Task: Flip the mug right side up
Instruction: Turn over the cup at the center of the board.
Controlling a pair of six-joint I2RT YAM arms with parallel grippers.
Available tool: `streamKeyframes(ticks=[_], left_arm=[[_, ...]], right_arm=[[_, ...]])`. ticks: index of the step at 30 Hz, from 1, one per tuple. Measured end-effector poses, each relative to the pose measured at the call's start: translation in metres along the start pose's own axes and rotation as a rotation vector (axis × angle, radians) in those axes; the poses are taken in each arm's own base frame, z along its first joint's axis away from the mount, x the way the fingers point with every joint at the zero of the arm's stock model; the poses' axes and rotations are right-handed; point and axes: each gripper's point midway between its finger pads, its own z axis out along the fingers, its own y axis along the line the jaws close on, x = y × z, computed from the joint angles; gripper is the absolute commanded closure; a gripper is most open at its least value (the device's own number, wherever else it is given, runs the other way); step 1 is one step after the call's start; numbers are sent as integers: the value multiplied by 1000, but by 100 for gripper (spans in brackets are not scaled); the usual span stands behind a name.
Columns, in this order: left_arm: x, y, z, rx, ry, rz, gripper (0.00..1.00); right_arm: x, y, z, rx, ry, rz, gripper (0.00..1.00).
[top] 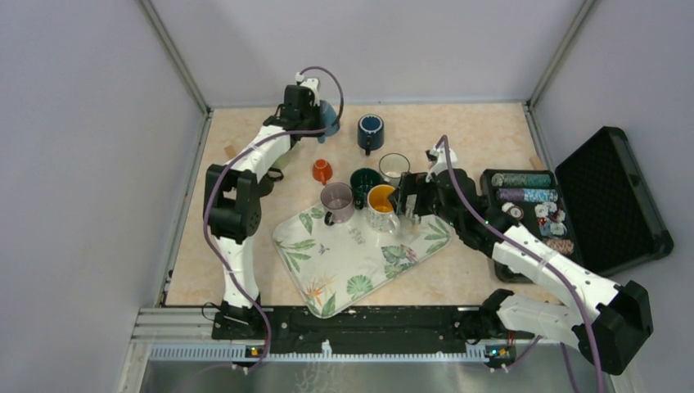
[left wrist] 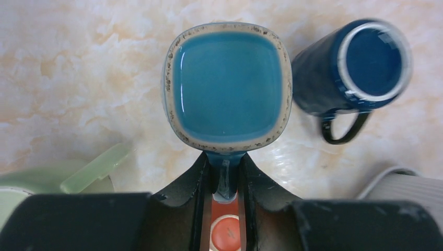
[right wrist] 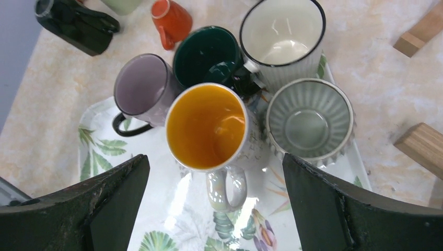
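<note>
Left gripper is clenched on the handle of the glazed teal, square-based ceramic mug, bottom up, at the far left of the marbled beige tabletop. A round navy mug stands just beside it, apart. Right gripper hangs released wide over the yellow-lined mug on the leaf-printed tray. Plain grey walls enclose the table.

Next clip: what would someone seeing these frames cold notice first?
The left pincer is clamped on the handle of a glossy teal square-based mug at the far side of the table, with a dark blue mug beside it. The right pincer hangs wide open over a cluster of cups on a leaf-patterned tray, with a yellow-lined mug directly below. An open black case of poker chips sits at the right.
</note>
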Motion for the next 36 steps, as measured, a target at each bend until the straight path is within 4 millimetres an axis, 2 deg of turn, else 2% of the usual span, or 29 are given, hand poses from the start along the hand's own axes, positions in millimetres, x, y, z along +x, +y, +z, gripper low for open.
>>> streamKeyframes(ticks=[8,14,21,27,36], left_arm=[[-54,-43,-53,198,-140,-49,100],[-78,-80,-96,387,-204,-107,100],[-82,-125,-140,611,-229,-175,100],[-78,-167,-173,815,-216,-228,100],[-71,-216,-213,1058,-186,-279,100]], right_arm=[[-27,15,5,-78,-54,70,1],[-54,17,13,-182,-99,188,1],[-86,28,13,-324,-169,279,1],[-101,39,12,-419,-198,307,1],[-129,48,-3,-533,-282,326,5]])
